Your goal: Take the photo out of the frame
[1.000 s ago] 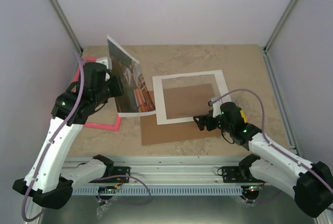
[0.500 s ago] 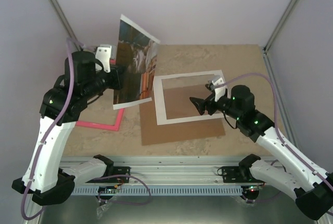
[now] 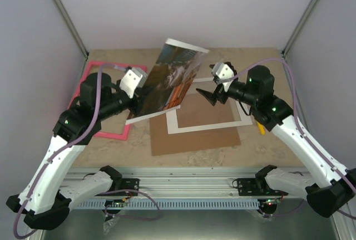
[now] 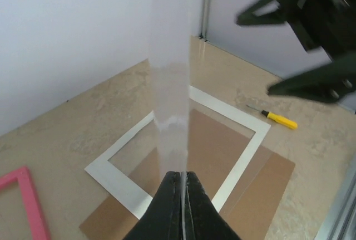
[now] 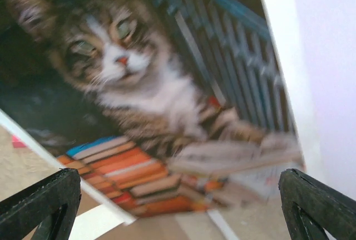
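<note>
The white mat (image 3: 211, 126) with its rectangular window lies flat on the table (image 3: 261, 62), on top of 1 plain brown backing board (image 3: 194, 142) that sticks out past the mat's near and left edges. To the left of the mat lies 1 pink frame (image 3: 114, 136), flat on the table and partly hidden under the left arm. To the right of the mat lies 1 screwdriver (image 4: 281, 120) with a yellow handle; in the top view the right arm covers most of it.

The photo (image 3: 169, 78) is out of the frame. It is in the air, above the far-left corner of the mat, tilted, and it touches neither the mat nor the table. It is 1 print with a white border and it shows a grey-and-white cat above stacks of orange and white books. The book spines are too blurred to read.

The left gripper (image 4: 182, 176) is closed tightly on the left edge of the photo; in its wrist view the print stands edge-on, straight up from the fingertips. The right gripper (image 3: 207, 81) is above the far edge of the mat, just beside the right edge of the photo, with its jaws spread wide and nothing between them. In its wrist view the photo fills almost all the picture and hides the mat behind it.
</note>
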Robot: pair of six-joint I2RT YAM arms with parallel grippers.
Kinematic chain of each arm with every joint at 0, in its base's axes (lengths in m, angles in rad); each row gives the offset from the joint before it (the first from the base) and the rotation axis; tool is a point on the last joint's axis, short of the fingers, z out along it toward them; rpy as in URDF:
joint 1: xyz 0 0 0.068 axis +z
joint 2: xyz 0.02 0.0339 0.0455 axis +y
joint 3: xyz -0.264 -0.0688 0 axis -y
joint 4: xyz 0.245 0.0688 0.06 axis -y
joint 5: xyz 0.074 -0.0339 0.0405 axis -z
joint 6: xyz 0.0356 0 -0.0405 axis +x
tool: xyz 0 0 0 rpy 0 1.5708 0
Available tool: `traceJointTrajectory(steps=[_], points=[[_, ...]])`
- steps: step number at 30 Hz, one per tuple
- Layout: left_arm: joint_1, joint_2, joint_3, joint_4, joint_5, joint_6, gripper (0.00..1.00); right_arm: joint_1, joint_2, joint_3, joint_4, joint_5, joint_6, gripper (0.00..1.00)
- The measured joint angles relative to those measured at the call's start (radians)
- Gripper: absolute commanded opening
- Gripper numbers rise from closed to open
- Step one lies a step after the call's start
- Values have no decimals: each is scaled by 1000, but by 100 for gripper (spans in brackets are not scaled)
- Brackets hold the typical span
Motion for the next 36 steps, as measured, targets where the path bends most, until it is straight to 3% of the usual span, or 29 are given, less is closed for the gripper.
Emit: traceJointTrajectory(steps=[5,13,16,20,29,32,36], points=[[-82,-75,-109,44,-46,68,0,-40,95,129,-63,-61,-141,97],[-98,-142,-186,112,-74,115,0,-67,106,201,-146,-135,-330,95],[-98,-156,-212,127,-74,122,0,-67,110,237,-184,-178,-377,85],[-99,-171,-232,141,-75,129,0,-67,122,264,-236,-233,-426,61],[-99,-196,-255,180,-74,140,0,-67,123,261,-335,-319,-452,41],[-99,-203,-272,191,-74,141,0,-67,123,261,-348,-327,-456,28],[-99,-204,-286,196,-77,142,0,-67,123,261,-358,-325,-460,4]])
